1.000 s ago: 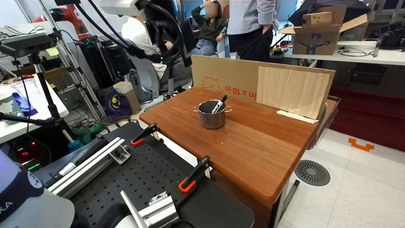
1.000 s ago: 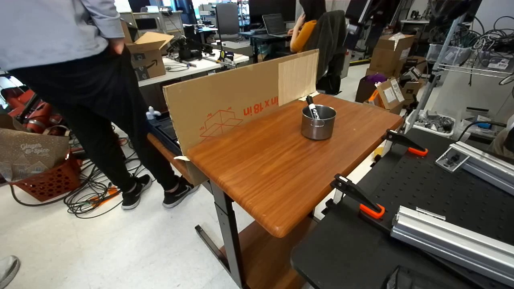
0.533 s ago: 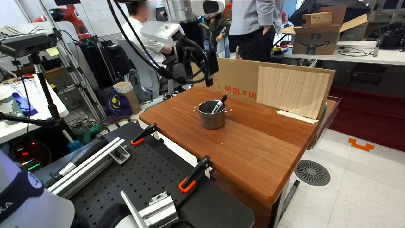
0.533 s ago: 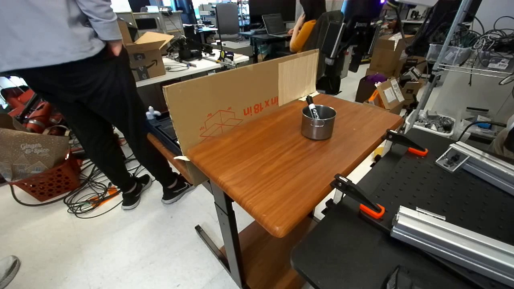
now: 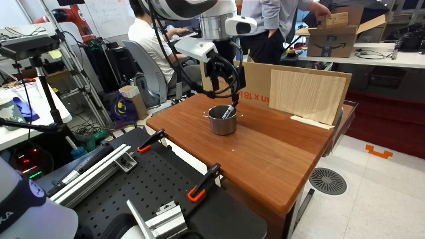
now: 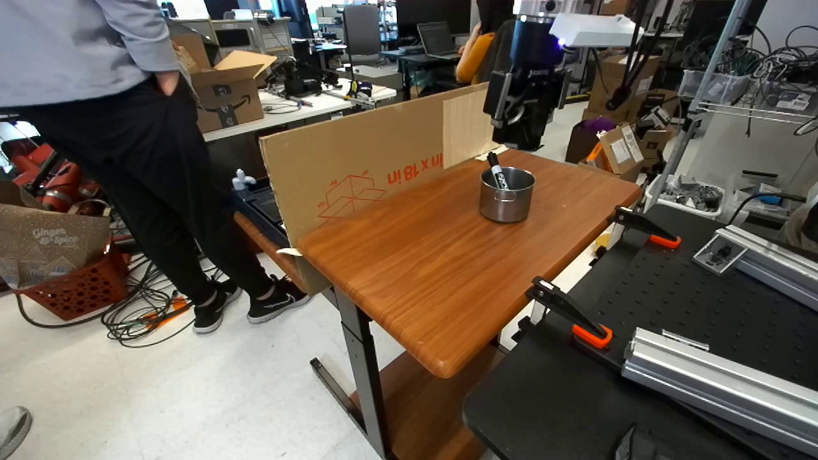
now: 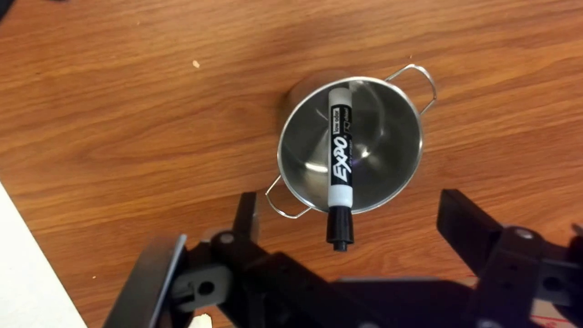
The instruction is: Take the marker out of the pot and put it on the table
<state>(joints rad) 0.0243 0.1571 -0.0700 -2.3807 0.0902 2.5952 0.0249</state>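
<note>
The pot [image 5: 223, 127] is a grey metal pot with two wire handles. It stands upright on the reddish-brown table [image 5: 265, 156]; both show in an exterior view too, the pot [image 6: 505, 207] and the table [image 6: 415, 268]. The marker [image 7: 340, 155] is black and white with a black cap. It leans inside the pot, cap end sticking out over the rim. My gripper [image 7: 350, 195] is open and empty. In the wrist view the cap lies between its spread fingers, touching neither. In an exterior view the gripper [image 5: 225, 93] hangs just above the pot.
A cardboard panel [image 5: 252, 79] with a pale wood-grain sheet [image 5: 307, 94] stands along the table's far edge. Orange-tipped clamps [image 5: 206, 182] hold the edge of a black perforated board [image 5: 149, 186] beside the table. A person in grey [image 5: 262, 30] stands behind the panel.
The arm has swung in and lowered, bringing my gripper from the upper left in an exterior view to above the pot. The pot and marker have not moved.
</note>
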